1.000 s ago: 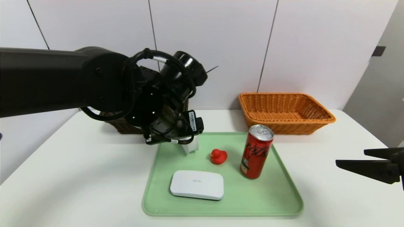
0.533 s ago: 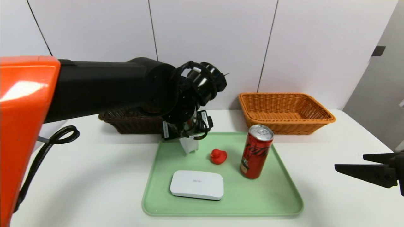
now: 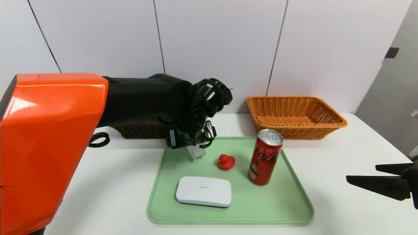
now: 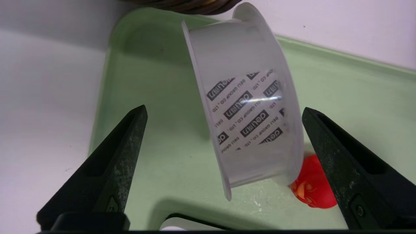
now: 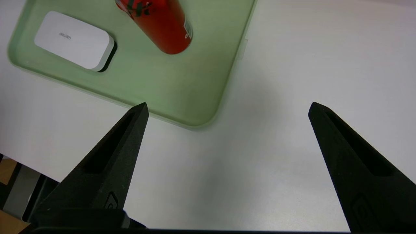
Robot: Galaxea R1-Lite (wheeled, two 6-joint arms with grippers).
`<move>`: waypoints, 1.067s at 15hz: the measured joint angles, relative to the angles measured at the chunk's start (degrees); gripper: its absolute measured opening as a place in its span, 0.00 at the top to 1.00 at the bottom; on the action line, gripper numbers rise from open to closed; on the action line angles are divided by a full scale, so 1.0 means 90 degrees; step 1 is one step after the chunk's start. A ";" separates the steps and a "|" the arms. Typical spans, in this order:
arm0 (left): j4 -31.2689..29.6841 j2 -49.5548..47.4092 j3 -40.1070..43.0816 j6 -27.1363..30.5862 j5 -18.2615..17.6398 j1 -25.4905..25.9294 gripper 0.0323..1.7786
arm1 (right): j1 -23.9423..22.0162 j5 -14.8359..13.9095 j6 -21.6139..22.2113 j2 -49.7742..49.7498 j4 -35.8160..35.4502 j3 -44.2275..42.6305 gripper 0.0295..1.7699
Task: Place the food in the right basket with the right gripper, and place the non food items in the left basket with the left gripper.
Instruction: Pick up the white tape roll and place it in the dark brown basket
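A red drink can [image 3: 265, 156] stands upright on the right part of the green tray [image 3: 287, 202]. A small red duck [image 3: 226, 162], a flat white box [image 3: 203, 191] and a translucent white roll [image 3: 196, 152] standing on its edge also sit on the tray. My left gripper [image 4: 224, 111] is open right above the roll [image 4: 247, 107], one finger on each side, touching nothing. The duck [image 4: 312, 193] lies just right of the roll. My right gripper [image 3: 362, 172] hovers open and empty over bare table right of the tray. In the right wrist view the can [image 5: 156, 26] and box [image 5: 73, 40] show far off.
The orange wicker basket [image 3: 295, 116] stands at the back right. The dark brown basket [image 3: 140, 129] at the back left is mostly hidden behind my left arm [image 3: 140, 98]. The arm's orange shell [image 3: 49, 147] blocks the table's left side. A white wall stands behind.
My left arm has swung lower and forward, bringing its orange shell into view and settling the wrist over the roll. The right gripper has barely shifted. Nothing on the tray moved.
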 joint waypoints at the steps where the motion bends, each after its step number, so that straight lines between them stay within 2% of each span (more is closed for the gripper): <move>1: 0.0000 0.0016 -0.0003 0.0008 0.0003 0.0028 0.16 | 0.0005 0.0000 0.0000 -0.0003 -0.0007 0.0005 0.04; 4: 0.0012 0.0072 -0.0003 0.0003 0.0004 0.0068 0.41 | 0.0003 0.0000 0.0000 -0.0005 -0.0009 0.0009 0.04; 7: 0.0047 0.0095 0.0000 -0.0014 0.0000 0.0062 0.60 | 0.0000 0.0003 -0.0003 -0.0034 -0.0001 0.0012 0.04; 8: 0.0070 0.0089 0.0001 -0.0019 0.0003 0.0065 0.69 | 0.0000 0.0005 -0.0003 -0.0043 -0.0007 0.0022 0.04; 16: 0.1173 -0.0370 0.0046 -0.0237 -0.0042 -0.0265 0.69 | -0.0028 0.0023 0.0012 -0.0088 -0.0009 0.0080 0.04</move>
